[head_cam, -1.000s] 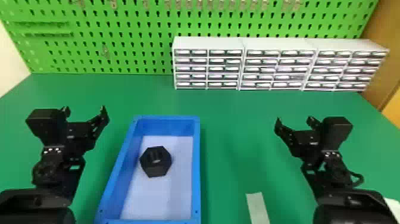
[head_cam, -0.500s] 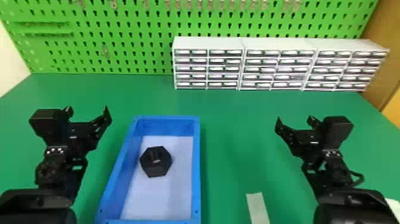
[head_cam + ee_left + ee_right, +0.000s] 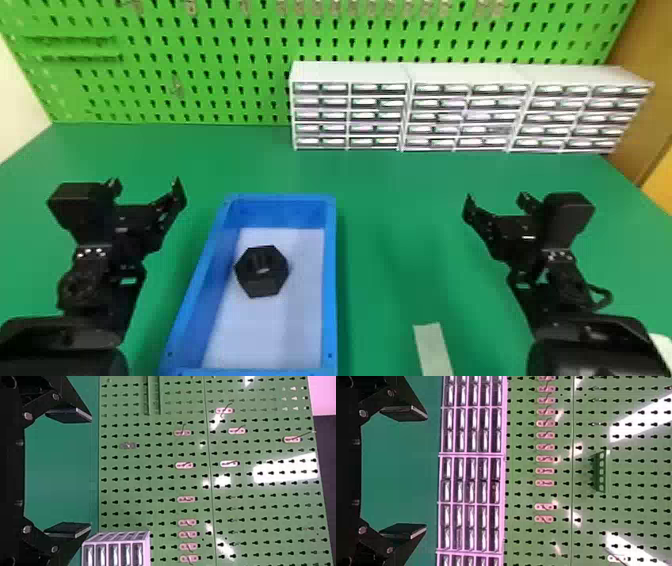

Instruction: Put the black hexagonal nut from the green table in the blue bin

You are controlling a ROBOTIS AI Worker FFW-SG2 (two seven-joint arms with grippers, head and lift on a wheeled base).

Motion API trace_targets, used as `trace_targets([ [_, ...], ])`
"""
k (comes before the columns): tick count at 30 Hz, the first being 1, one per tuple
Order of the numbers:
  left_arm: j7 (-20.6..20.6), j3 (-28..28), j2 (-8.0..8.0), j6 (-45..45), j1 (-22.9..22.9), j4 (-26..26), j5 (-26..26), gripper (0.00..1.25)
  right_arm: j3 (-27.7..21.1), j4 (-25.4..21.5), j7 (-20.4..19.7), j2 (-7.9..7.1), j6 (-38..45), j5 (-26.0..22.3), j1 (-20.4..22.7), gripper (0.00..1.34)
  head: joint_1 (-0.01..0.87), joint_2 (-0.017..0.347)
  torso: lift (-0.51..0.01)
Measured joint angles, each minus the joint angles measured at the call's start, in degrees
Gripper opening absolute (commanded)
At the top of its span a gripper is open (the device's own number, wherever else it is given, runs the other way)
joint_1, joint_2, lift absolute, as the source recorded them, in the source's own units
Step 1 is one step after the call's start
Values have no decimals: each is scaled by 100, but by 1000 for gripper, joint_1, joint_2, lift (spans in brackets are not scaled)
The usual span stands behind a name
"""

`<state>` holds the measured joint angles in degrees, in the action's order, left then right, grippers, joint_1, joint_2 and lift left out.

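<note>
So the nut (image 3: 262, 271) is sitting in the bin (image 3: 329, 280), lower middle of the frame, a bit left, resting on the pale bin floor toward the far end. It hasn't budged over the last second. Only real change: the left claw (image 3: 146, 186) drifted a hair toward the bin, tiny shift. It's spread, nothing in it, lower left. Right claw (image 3: 496, 200), lower right, is spread and empty too, and hasn't moved. I'd call the task done, probably just arms settling now.

Bench (image 3: 390, 225) is plain green, with a pale strip (image 3: 433, 350) near the bottom edge, right of the bin. White drawers (image 3: 350, 71) run along the back, upper right, in front of a green pegboard (image 3: 225, 75) with hooks. Brown panel (image 3: 645, 100) at far upper right.
</note>
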<state>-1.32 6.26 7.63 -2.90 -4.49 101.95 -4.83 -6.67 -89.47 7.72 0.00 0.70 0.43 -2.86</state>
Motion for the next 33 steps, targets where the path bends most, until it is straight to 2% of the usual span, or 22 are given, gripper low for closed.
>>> trace_targets([
  [33,0,-37,1,0,34,0,-15,947,96,10,-9,0,79,-17,-21,1040,686,52,-97],
])
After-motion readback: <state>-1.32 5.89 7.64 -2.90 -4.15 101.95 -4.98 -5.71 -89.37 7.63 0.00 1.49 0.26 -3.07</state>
